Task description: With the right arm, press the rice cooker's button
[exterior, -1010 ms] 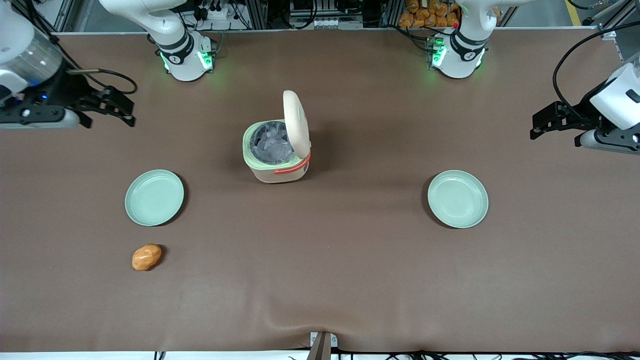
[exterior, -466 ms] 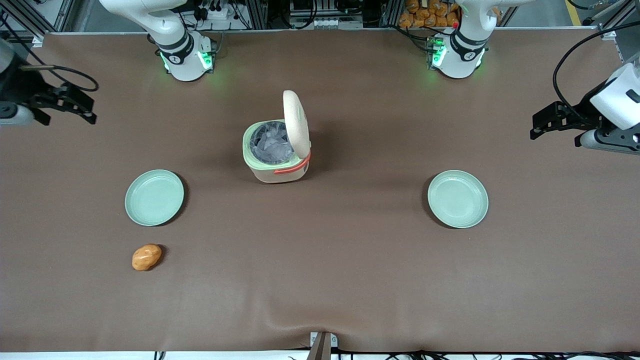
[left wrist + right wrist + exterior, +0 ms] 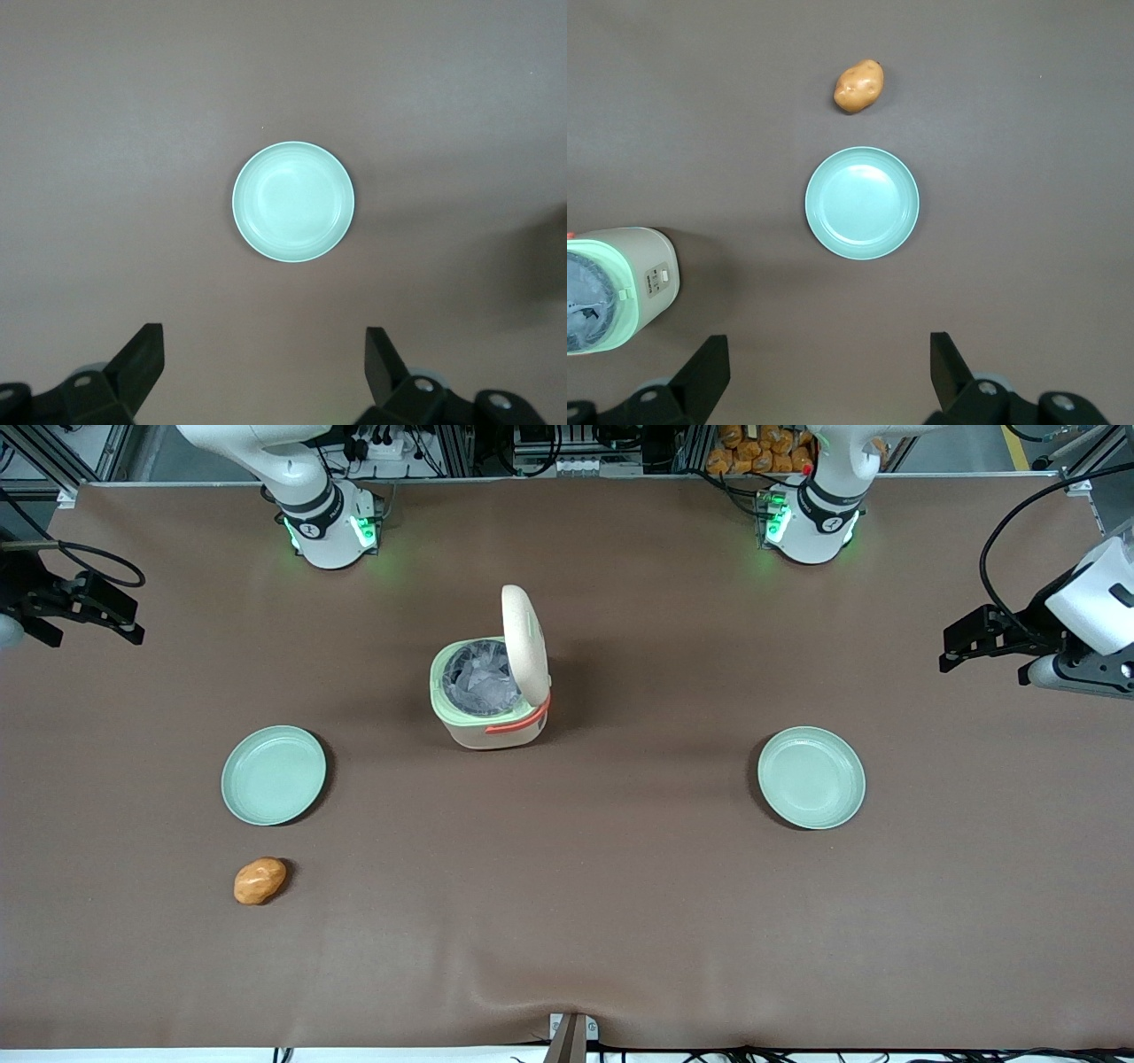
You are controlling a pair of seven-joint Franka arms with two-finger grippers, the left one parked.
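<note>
Claw point(image 3: 124, 615) (fingers spread) hangs well apart from rice cooker point(image 3: 490, 691).

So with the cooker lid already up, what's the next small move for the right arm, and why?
Probably none beyond settling into its parked pose. The rice cooker stands with its lid raised, so the button appears already pressed, and the gripper, fingers open, hangs high at the working arm's end of the table.
</note>
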